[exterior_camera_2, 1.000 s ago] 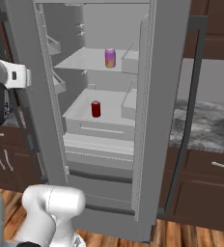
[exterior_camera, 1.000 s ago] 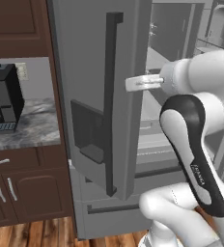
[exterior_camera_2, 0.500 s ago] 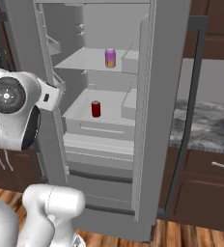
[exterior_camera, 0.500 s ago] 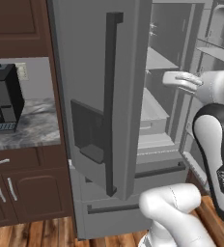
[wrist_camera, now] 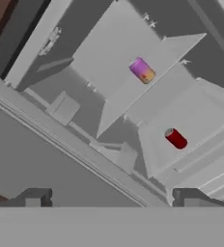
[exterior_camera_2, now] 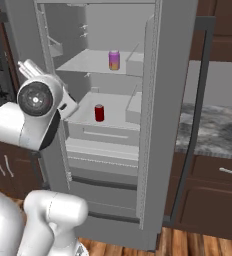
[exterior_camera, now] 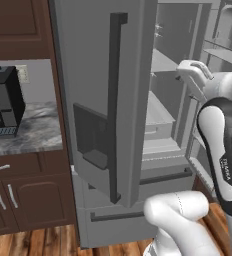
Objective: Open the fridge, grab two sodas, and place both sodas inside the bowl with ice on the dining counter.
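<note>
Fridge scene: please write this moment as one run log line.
fridge: doors open | purple soda: upper shelf | red soda: shelf below | tool: open, empty, facing the shelves | sodas: not yet grasped

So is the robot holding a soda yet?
No, nothing is held. The hand is open with nothing between its fingers, and both sodas sit on fridge shelves: the purple one higher, the red one below.

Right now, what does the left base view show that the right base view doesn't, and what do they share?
Left base view alone: the dispenser recess in the fridge's door. Right base view alone: the purple soda on the upper shelf and the red soda on the shelf below. Both share the open fridge and the robot's white arm.
</note>
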